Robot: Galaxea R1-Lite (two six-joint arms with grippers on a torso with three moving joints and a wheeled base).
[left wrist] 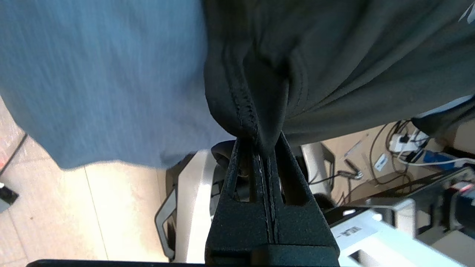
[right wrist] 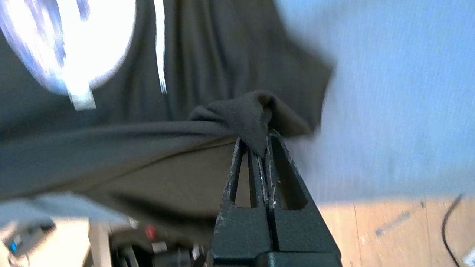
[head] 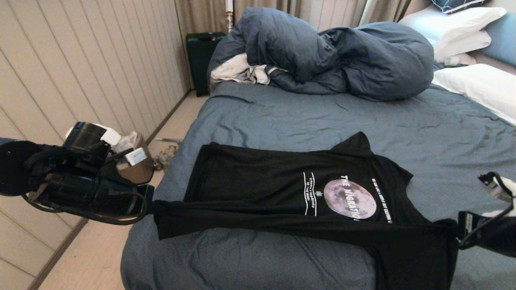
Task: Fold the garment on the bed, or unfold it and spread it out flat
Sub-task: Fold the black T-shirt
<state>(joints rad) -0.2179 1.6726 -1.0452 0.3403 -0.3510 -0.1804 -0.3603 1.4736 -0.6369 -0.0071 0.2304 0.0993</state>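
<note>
Currently the black T-shirt (head: 306, 189) lies across the near part of the bed (head: 282, 117), long axis running left to right between both arms. Left gripper (head: 150, 206) is pinched tight on the hem corner, right gripper (head: 457, 233) likewise on the near shoulder. Near edge hangs taut between them; far body rests on the sheet, directly ahead of both fingers. Arms equally near.

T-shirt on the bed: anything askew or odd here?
The T-shirt lies skewed: its near edge is lifted and stretched between the left claw and right claw, both pinching bunched fabric. Behind it, the duvet sits heaped on the bed.
</note>
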